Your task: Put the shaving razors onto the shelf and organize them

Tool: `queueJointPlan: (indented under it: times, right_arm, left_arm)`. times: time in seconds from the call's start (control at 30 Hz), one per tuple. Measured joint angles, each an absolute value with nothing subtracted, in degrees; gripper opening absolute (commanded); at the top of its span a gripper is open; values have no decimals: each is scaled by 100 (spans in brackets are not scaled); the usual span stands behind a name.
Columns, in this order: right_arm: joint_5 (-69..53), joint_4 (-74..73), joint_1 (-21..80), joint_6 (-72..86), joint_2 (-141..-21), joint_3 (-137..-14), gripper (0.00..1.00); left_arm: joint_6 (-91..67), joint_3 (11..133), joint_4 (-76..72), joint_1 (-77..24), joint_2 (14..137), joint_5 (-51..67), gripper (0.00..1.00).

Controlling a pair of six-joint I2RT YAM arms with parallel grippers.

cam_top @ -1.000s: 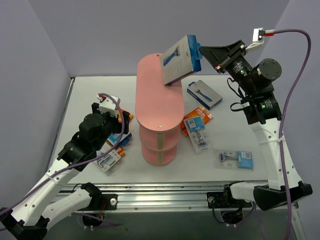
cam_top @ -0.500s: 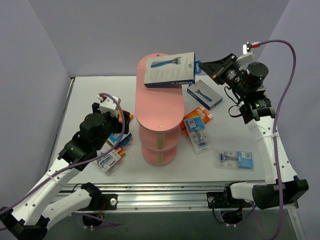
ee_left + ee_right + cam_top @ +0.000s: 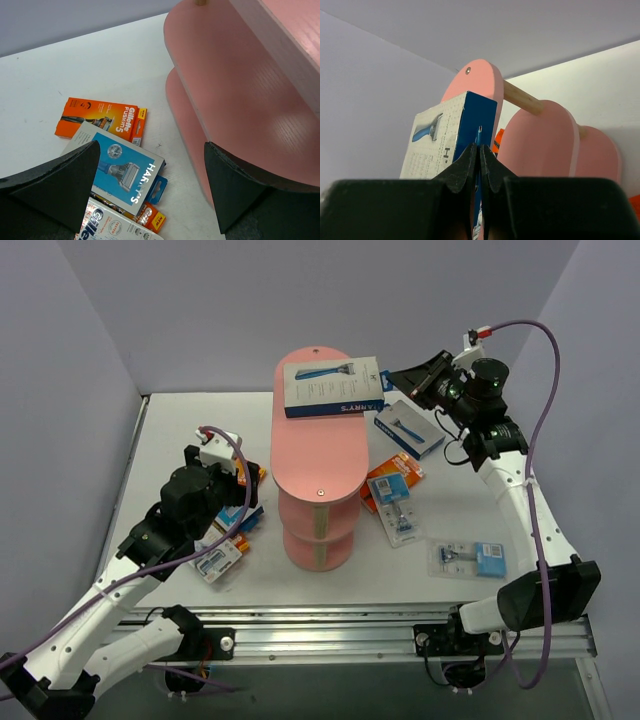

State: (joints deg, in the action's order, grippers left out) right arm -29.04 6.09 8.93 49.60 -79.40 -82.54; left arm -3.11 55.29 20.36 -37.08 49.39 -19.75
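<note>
Your white bench (image 3: 180,420) sits between lilac walls (image 3: 200,310). Your right pincer (image 3: 392,375) clamps a box (image 3: 333,387) over the pink shelf (image 3: 315,455); your left pincer (image 3: 151,165) gapes wide above packs (image 3: 117,170).

Harry's box (image 3: 333,386) blocks far end of the shelf (image 3: 318,455)

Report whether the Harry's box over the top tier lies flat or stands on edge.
Flat: the Harry's box faces up over the shelf, right gripper pinching its end. Touching shelf: cannot tell.
</note>
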Motion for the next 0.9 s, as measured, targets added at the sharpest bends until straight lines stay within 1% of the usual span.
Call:
queueJointPlan:
  times: [0.37,0.7,0.9]
  right_arm:
    - [-3096,980,856,5225,-8514,-8381,0]
    - [-3039,1194,873,5507,-8584,-8438,0]
    - [-2808,1584,950,5754,-8560,-8138,0]
  left_arm:
    - [-263,5498,2036,-3708,4980,-2091,94]
    - [-248,5498,2036,-3708,5004,-2115,94]
    - [-246,5498,2036,-3708,5041,-2121,94]
